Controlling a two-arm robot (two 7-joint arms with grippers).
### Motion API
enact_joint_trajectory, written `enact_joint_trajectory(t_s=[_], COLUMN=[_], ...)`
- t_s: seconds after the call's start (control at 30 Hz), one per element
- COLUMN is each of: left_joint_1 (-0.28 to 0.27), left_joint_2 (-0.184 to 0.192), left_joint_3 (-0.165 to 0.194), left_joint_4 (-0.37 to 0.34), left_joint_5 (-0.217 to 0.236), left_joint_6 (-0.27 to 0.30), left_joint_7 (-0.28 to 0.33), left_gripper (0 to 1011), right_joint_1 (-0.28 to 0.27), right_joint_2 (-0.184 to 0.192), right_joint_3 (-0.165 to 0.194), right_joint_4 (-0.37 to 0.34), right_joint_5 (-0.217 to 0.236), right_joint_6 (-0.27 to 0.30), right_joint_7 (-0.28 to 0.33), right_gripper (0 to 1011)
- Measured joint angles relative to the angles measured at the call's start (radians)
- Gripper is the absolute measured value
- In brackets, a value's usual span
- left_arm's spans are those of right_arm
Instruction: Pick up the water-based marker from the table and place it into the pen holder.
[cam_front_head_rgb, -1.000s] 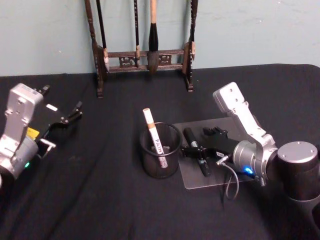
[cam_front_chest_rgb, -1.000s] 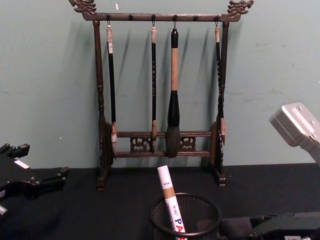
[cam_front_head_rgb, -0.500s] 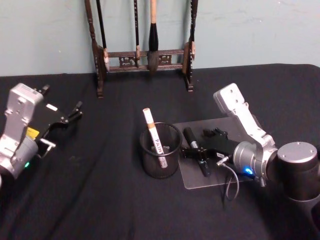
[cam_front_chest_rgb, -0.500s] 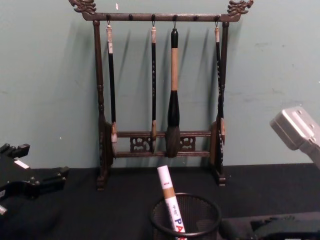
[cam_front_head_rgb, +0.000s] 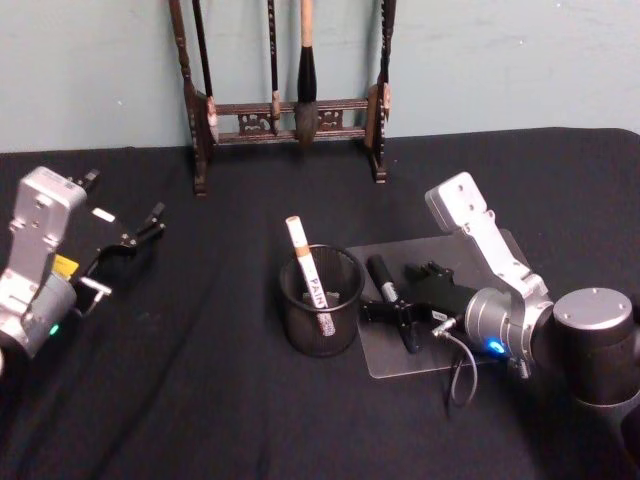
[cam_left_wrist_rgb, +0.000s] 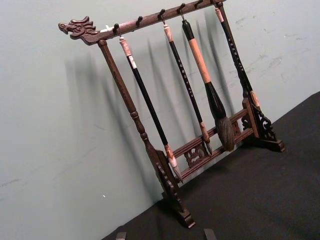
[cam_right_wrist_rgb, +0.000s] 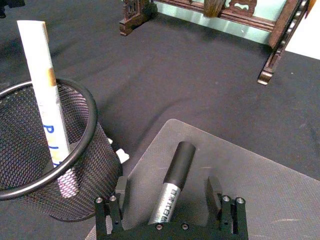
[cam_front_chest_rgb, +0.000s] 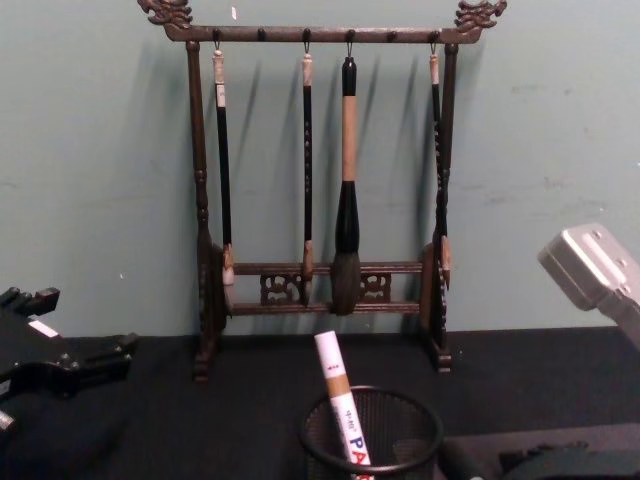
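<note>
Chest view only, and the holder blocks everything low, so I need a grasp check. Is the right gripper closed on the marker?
Observer: No. The right wrist view shows the right gripper open, its fingers on either side of the marker with a gap on each side.
Operator: Is the marker lying on the cloth?
Observer: No, it lies flat on a grey mat next to the pen holder.
Operator: What's the left arm doing?
Observer: The left gripper is idle at the far left of the table, open and holding nothing.
</note>
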Motion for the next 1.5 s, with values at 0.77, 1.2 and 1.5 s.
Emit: enact_joint_trajectory(t_s=[0.77,1.2,1.5], left_joint_1=[0.0,0.0,0.0], left_joint_2=[0.0,0.0,0.0], left_joint_3=[0.0,0.0,0.0], left_joint_4=[0.0,0.0,0.0], left_joint_5=[0.0,0.0,0.0], left_joint_6=[0.0,0.0,0.0], left_joint_7=[0.0,0.0,0.0], left_gripper=[1001,1001,1001], right_joint_1=[-0.009,-0.009,-0.008], right_joint_2=[-0.002,-0.001,-0.001], right_joint_3=[-0.001,0.0,0.0], right_joint_4=[0.001,0.0,0.0], right_joint_5=[-0.006,-0.006,-0.005], right_joint_6=[0.003,0.003,0.003], right_joint_7=[0.002,0.001,0.001], right_gripper=[1000,1000,869])
